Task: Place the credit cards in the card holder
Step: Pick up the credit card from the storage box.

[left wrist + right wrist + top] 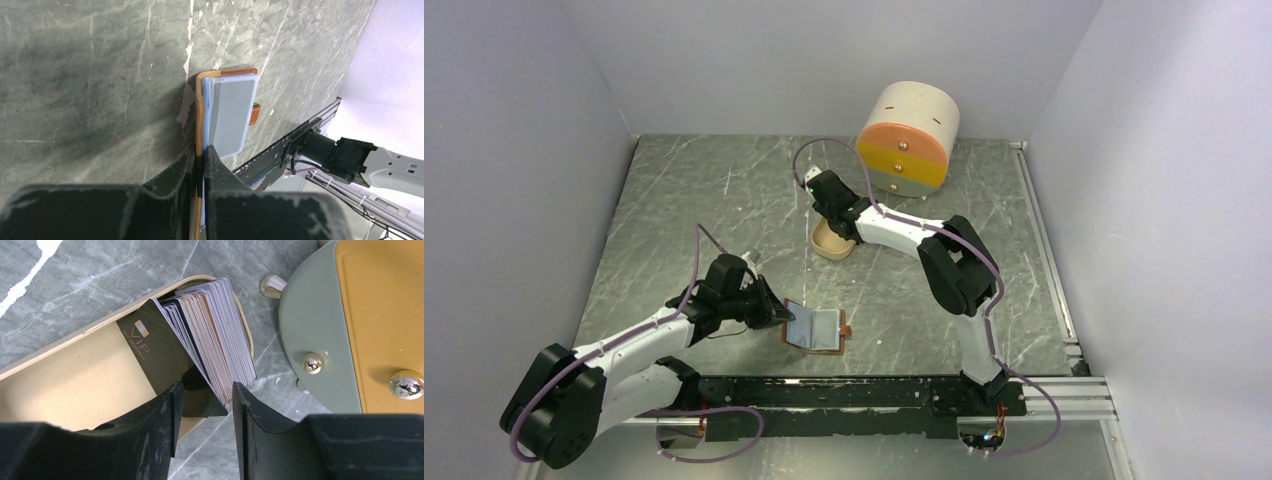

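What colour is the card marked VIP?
The VIP card is dark brown-black, clearest in right wrist view.

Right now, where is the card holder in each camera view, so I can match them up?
Top external: card holder lies open, low centre, at the left gripper.
Left wrist: card holder centre, edge clamped in the left gripper.
Right wrist: not in view.
Shared landmark: the marbled table, in all three.

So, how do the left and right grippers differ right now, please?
The left gripper is shut on the edge of the card holder. The right gripper has its fingers apart, astride a corner of the credit cards standing in the beige tray. The left is toward the front of the table, the right further back by the round drawer box. Both are low over the table.
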Controlling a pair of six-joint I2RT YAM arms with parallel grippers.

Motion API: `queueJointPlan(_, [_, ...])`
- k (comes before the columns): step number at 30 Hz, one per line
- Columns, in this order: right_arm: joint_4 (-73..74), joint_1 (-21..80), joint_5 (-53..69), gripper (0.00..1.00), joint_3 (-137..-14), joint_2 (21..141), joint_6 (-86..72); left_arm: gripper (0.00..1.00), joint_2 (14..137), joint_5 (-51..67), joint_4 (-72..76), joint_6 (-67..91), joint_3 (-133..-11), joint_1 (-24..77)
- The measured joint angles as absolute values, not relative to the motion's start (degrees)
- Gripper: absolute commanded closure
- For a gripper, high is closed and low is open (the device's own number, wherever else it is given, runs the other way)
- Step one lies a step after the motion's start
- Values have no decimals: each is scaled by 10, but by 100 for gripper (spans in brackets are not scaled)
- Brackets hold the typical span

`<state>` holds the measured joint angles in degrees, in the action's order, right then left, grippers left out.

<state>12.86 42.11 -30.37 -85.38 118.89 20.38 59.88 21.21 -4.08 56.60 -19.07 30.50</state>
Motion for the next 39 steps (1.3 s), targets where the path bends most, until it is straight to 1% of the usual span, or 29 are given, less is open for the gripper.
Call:
queueJointPlan(8, [136, 421, -303, 57, -860, 1189, 199, 90, 599, 214, -37, 567, -190, 305])
queueJointPlan(13, [140, 421, -302, 49, -865, 1189, 197, 90, 599, 215, -36, 567, -190, 305])
queueJointPlan(22, [147, 421, -293, 40, -878, 1192, 205, 91, 599, 215, -36, 568, -190, 305])
queueJointPlan(26, [149, 421, -286, 34, -881, 1197, 211, 91, 600, 215, -36, 568, -189, 305])
queueJointPlan(33, [149, 422, -285, 33, -883, 1218, 224, 91, 608, 218, -27, 568, -188, 305])
queueJointPlan(39, [145, 427, -313, 38, -885, 1227, 236, 91, 615, 223, -20, 568, -188, 305])
